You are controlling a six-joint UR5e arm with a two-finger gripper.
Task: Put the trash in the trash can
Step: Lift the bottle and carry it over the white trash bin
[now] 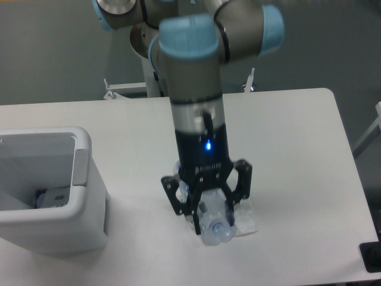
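The pincer (213, 221) is clamped on the squashed bottle (215, 225), holding it up above the white counter (297, 149). The crinkly wrapper (245, 215) lies on the counter just behind it. The white bin (83, 179) stands on the left.

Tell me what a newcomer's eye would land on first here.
First, the arm's gripper at centre, shut on the crushed clear bottle, which hangs from it above the table. Beneath it lies the translucent wrapper, mostly hidden. At the left edge stands the white trash can, with something already inside.
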